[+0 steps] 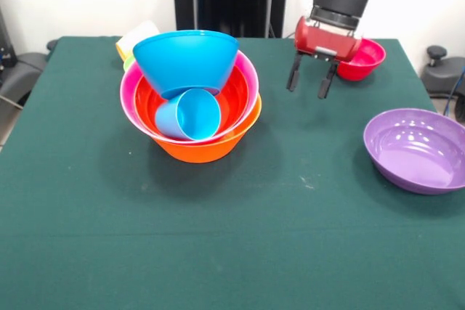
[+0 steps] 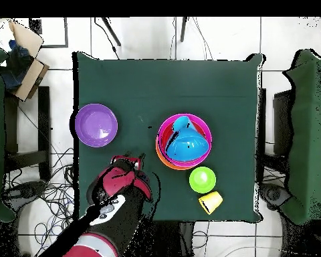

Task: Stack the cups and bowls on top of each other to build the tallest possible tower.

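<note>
The tower (image 1: 190, 99) stands left of centre: a large orange bowl (image 1: 207, 149) holds a pink bowl (image 1: 131, 96) and a red-orange bowl (image 1: 236, 96). A light blue cup (image 1: 190, 115) lies on its side inside them, and a blue bowl (image 1: 185, 59) rests tilted on top. The tower also shows in the overhead view (image 2: 184, 140). My gripper (image 1: 309, 81) hangs open and empty to the tower's right, above the cloth, and shows in the overhead view (image 2: 134, 159). A magenta bowl (image 1: 367, 59) sits just behind it. A purple bowl (image 1: 418, 149) (image 2: 96, 124) lies apart. The teal bowl is out of view.
A yellow-orange cup (image 1: 136, 38) (image 2: 210, 201) lies behind the tower near the table's robot-side edge. A green bowl (image 2: 202, 179) sits between it and the tower and is mostly hidden in the front view. The green cloth (image 1: 218, 252) covers the table.
</note>
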Motion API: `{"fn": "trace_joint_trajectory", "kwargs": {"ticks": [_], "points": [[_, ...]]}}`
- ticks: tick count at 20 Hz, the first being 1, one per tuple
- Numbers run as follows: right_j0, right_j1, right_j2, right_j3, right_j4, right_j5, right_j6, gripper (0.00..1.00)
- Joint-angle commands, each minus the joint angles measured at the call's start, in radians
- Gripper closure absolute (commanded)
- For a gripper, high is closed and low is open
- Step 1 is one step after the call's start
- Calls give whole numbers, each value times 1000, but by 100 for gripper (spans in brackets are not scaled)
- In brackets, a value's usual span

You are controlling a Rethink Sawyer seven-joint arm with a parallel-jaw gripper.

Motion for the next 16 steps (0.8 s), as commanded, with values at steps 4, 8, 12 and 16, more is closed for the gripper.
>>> {"fn": "trace_joint_trajectory", "kwargs": {"ticks": [4,8,12,16], "points": [[45,-17,39,-13,50,24,129,0],[63,-212,67,122,32,201,119,0],[58,-324,87,209,8,255,103,0],[36,-414,102,287,-29,232,89,0]]}}
